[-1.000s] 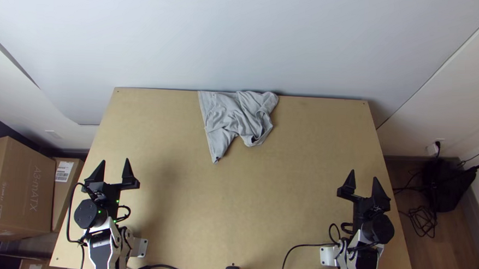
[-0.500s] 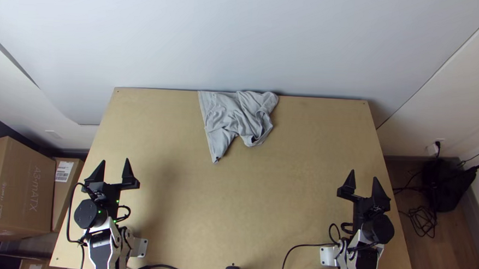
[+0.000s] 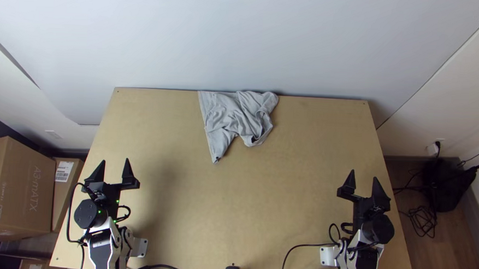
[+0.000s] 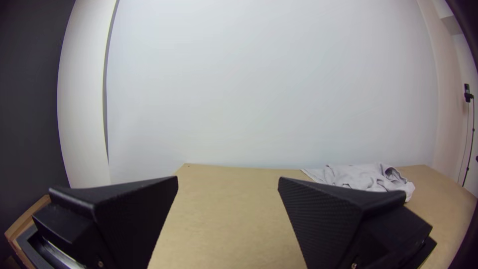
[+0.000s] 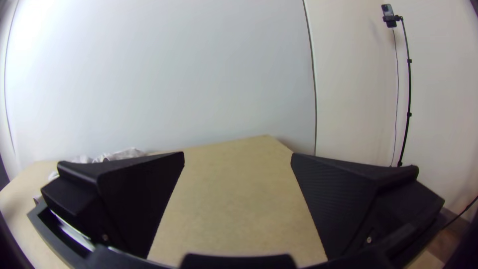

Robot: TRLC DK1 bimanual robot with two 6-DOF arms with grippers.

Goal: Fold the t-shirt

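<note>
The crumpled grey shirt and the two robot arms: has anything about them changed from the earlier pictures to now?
Nothing has visibly changed. The bunched light-grey cloth t-shirt lies at the far edge as before, and the left black pincer and right black pincer stayed open and holding nothing.

Can see, in the top view, a large cardboard box (image 3: 23, 186) off the desk's (image 3: 235, 216) left side, with a narrower box (image 3: 61, 199) beside it bearing a white label (image 3: 64, 171). Off the right side, can make out a black object (image 3: 445, 189), tangled black cables (image 3: 424, 220) on the wooden floor (image 3: 460, 250), and a plug in a white wall outlet (image 3: 432, 149). In the right wrist view, can spot a phone (image 5: 387, 11) atop a slim black stand (image 5: 409, 89), with a thin cable (image 5: 397, 89) hanging alongside, before a pale wall (image 5: 353, 99).
</note>
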